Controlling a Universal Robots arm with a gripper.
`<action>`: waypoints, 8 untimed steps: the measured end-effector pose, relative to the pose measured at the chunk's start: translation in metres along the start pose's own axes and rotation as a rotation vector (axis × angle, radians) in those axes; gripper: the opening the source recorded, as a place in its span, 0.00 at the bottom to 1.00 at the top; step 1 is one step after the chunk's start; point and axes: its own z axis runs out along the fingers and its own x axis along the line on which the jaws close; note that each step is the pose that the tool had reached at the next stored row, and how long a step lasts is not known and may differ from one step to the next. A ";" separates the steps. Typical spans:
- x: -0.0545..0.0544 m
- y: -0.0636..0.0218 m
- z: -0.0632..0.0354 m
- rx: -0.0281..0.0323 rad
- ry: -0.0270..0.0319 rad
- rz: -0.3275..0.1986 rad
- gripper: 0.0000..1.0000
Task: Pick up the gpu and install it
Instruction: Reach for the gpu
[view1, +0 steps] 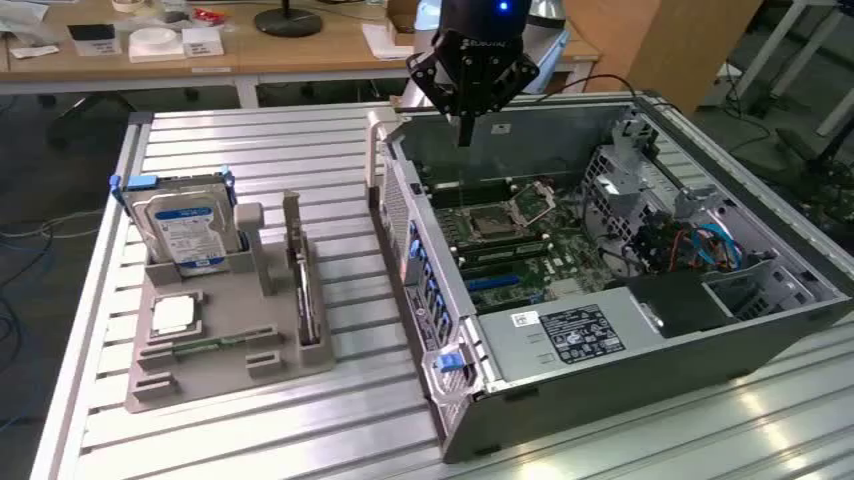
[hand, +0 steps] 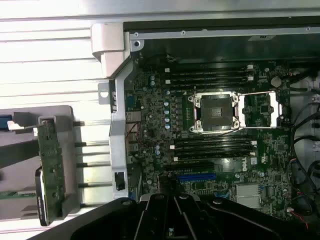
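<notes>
While the jaws hang shut and empty above the open computer case (view1: 747, 330), the gpu (view1: 304, 290) stands on edge in the grey holder (view1: 200, 370) on the bench (view1: 267, 150). It is well apart from the jaws, toward the exterior view's left, with its long axis parallel to the case's side wall. Its lower edge is sunk in the slot and one broad face is plainly visible in the wrist view.

The gpu (view1: 306, 295) (hand: 51, 165) is a thin, flat rectangular card, dark in the exterior view and green with small components in the wrist view. One end carries a dark, silvery-edged piece. It stands on its long edge, upright, in a narrow slot of the grey holder (view1: 200, 375). That slot runs along the holder's side at the exterior view's right. The holder's upright posts flank the card. Nothing grips it, and it sits fully seated in the holder.
</notes>
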 end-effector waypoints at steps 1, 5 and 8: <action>0.000 0.0000 0.0000 0.0000 0.0000 0.000 0.10; 0.001 0.0000 0.0000 0.0000 0.0000 0.000 0.10; 0.002 -0.0001 0.0000 0.0000 0.0000 0.000 0.10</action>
